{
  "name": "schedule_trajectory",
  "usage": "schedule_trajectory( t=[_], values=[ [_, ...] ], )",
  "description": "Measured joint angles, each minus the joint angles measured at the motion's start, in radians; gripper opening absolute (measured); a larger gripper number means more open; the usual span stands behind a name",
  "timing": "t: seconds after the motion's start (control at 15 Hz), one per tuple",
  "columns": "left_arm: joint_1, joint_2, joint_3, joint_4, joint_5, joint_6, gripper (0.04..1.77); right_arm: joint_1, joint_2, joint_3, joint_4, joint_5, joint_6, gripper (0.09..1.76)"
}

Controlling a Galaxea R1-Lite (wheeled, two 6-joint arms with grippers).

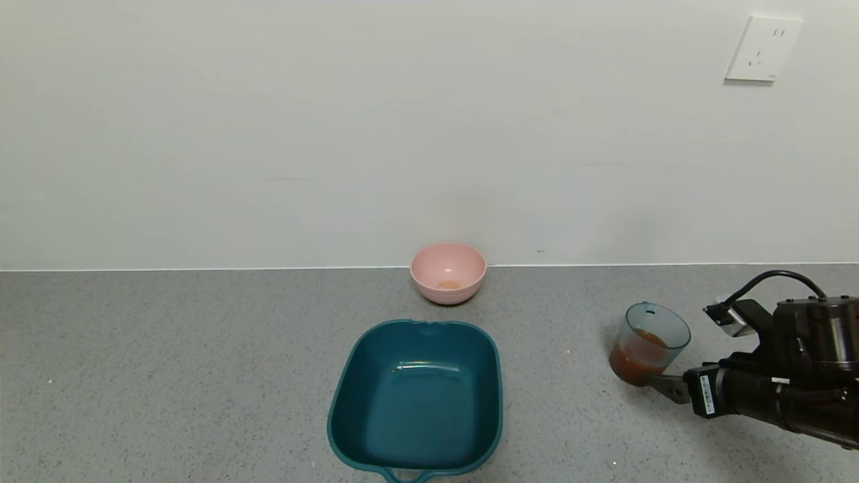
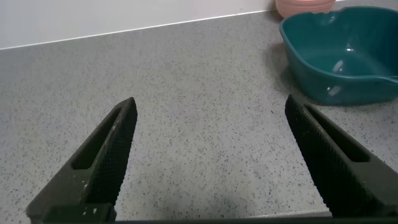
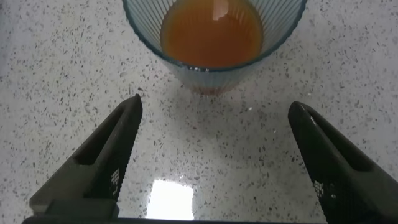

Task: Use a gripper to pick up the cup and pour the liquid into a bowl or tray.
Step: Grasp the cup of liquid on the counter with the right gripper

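Across the whole lower part of the head view runs a grey speckled countertop (image 1: 168, 376), meeting a plain pale wall (image 1: 268, 134) that carries a white socket plate (image 1: 763, 48) at its upper right; the socket's markings are too small to read. Next in size is the dark teal tray (image 1: 416, 396), sitting at the middle of the counter near the robot, its loop handle cut off by the lower edge of the view. The left wrist view shows one end of the tray (image 2: 336, 56) with a wet glint on its floor.

On the robot's right, the right gripper (image 1: 661, 376) reaches in from the side, its black wrist and cable partly cut off by the frame edge. The wrist carries a small white label with print that cannot be read. The right wrist view shows the right gripper (image 3: 214, 168) spread wide, with the cup just ahead of the fingertips and not between them.

Behind the tray, close to the wall, stands a pink bowl (image 1: 448, 272) with a faint orange trace at its bottom.

Well to the right of the tray stands the cup (image 1: 649, 342), ribbed and blue-green, upright on the counter. Reddish-brown liquid (image 3: 211, 31) fills its lower part.

Over bare counter to the tray's left, the left gripper (image 2: 211, 162) is parked, its fingers wide apart; the head view does not show it.
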Motion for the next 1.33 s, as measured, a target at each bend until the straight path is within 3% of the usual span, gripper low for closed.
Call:
schedule_trajectory(
  t=[1.07,1.33],
  values=[
    [0.0,0.0,0.0,0.0,0.0,0.0,1.72,0.006,0.199,-0.004,-0.343,-0.002,0.007,1.71],
    [0.0,0.0,0.0,0.0,0.0,0.0,1.72,0.007,0.24,-0.007,-0.353,-0.003,0.006,1.71]
  ],
)
